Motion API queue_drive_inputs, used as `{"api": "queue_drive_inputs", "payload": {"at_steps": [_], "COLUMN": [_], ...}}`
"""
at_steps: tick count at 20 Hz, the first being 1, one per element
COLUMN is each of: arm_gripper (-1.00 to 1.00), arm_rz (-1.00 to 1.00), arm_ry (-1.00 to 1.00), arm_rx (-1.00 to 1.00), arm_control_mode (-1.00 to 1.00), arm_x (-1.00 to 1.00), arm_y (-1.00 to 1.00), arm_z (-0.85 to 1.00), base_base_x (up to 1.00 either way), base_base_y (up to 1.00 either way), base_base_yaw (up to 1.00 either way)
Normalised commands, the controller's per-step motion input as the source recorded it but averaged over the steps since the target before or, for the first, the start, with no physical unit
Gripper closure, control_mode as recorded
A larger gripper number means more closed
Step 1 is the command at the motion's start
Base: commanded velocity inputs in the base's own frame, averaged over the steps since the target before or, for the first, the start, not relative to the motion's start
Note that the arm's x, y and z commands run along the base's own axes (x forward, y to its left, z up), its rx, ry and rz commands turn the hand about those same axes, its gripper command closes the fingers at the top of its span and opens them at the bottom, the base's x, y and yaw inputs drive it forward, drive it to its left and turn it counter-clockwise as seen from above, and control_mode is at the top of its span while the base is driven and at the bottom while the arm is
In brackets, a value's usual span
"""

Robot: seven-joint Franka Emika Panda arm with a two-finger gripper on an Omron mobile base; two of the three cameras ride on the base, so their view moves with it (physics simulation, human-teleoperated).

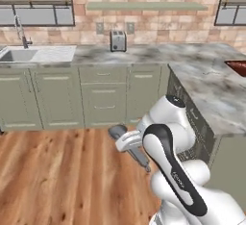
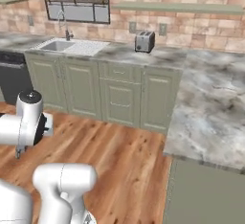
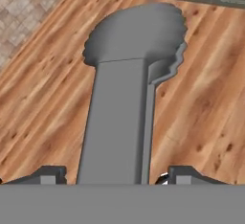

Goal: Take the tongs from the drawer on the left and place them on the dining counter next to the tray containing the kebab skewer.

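While the arm is folded low over the wooden floor (image 1: 57, 181), the tongs (image 3: 122, 103) are seen clamped between the two fingertips (image 3: 48, 174) of the pincer (image 3: 115, 176), their scalloped end pointing away over the boards. From the left base view the tongs (image 1: 129, 148) are held near the marble surface (image 1: 211, 89), on whose far edge the tray (image 1: 238, 67) rests

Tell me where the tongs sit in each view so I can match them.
Left base view: tongs low centre, above the wood floor.
Right base view: cannot make them out.
Hand view: down the middle, wide end up.
Shared landmark: the wood floor.
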Motion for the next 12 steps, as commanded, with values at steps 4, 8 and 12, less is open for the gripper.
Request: {"api": "queue_drive_inputs", "payload": {"at_steps": [4, 8, 12], "arm_gripper": [1.00, 1.00, 1.00], "arm_rz": [0.00, 0.00, 0.00], "arm_ry": [0.00, 0.00, 0.00], "arm_rx": [0.00, 0.00, 0.00], "arm_control_mode": [1.00, 1.00, 1.00], "arm_x": [0.00, 0.00, 0.00], "arm_y": [0.00, 0.00, 0.00], "arm_z": [0.00, 0.00, 0.00], "base_base_x": [0.01, -0.18, -0.04], "base_base_y": [-0.97, -1.00, -1.00], "base_base_yaw": [-0.18, -0.25, -0.29]}}
